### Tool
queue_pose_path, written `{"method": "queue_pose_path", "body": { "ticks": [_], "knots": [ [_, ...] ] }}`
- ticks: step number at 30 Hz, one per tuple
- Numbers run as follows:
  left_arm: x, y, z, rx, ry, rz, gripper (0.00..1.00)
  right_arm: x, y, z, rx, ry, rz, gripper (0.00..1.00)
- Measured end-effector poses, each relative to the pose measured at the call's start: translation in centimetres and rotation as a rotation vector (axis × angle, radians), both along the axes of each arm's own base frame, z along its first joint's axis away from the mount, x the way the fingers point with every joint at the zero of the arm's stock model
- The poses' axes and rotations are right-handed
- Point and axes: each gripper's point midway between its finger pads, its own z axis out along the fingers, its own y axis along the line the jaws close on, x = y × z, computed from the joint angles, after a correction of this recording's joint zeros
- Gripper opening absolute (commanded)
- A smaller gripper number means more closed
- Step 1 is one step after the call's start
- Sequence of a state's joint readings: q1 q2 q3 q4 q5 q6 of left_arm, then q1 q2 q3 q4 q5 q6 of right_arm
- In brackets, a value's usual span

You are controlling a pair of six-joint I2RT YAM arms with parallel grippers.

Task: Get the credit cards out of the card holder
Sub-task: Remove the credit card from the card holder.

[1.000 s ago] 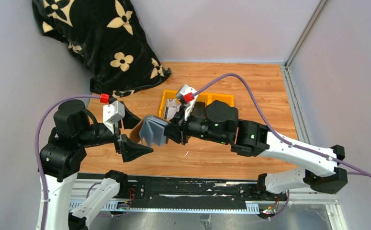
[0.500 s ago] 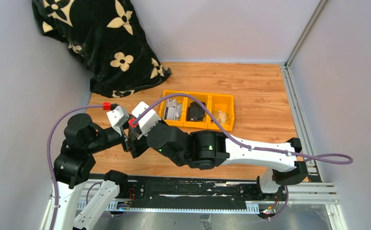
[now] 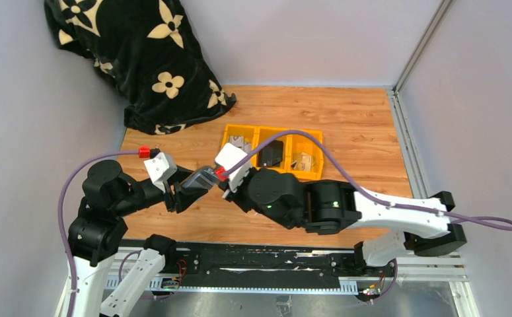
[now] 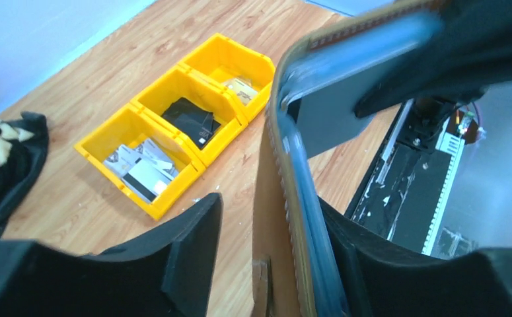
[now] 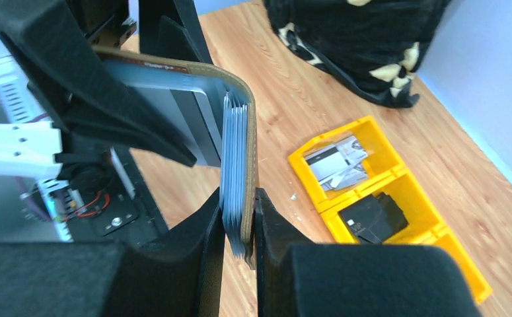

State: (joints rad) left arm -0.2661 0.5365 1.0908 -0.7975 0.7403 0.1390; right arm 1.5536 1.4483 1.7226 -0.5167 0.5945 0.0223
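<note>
The brown leather card holder (image 3: 200, 179) hangs in the air between both grippers, folded open, grey inner face showing. My right gripper (image 3: 223, 185) is shut on one flap with its stack of grey card pockets (image 5: 234, 158); in the right wrist view the right gripper (image 5: 238, 195) pinches the flap edge. My left gripper (image 3: 188, 193) stands around the other flap. In the left wrist view the card holder (image 4: 286, 198) rests against one finger of the left gripper (image 4: 269, 205), with a gap to the other finger (image 4: 180, 257). I cannot make out single cards in the holder.
Three joined yellow bins (image 3: 306, 174) sit behind the grippers on the wooden table. One bin (image 4: 167, 198) holds cards (image 4: 137, 168), and the middle one holds a black item (image 4: 190, 121). A black flowered blanket (image 3: 134, 53) lies at the back left. A black rail (image 3: 259, 264) runs along the near edge.
The right arm swung left toward the left gripper, then eased back right. The card holder stayed between the grippers. The left jaws stand narrower than a second ago.
</note>
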Motion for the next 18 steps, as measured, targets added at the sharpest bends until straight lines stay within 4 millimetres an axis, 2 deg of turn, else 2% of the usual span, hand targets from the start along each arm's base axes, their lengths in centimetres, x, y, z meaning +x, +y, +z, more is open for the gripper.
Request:
{"method": "queue_pose_path", "body": {
  "ticks": [3,5,10,18],
  "knots": [
    [-0.8,-0.2,0.7,-0.002,-0.015,-0.035,0.41,-0.7,-1.3,0.7,0.047,0.038,0.068,0.0],
    [-1.2,-0.4,1.2,-0.008,-0.026,-0.056,0.38,-0.7,-2.1,0.8,0.08,0.07,0.102,0.0],
    [-2.1,-1.0,2.5,-0.029,-0.019,-0.116,0.37,-0.6,-3.4,-0.1,0.127,0.148,0.164,0.0],
    [-3.7,-2.2,3.5,-0.081,0.058,-0.231,0.36,-1.7,-3.7,-0.8,0.19,0.254,0.281,0.0]
  ]
}}
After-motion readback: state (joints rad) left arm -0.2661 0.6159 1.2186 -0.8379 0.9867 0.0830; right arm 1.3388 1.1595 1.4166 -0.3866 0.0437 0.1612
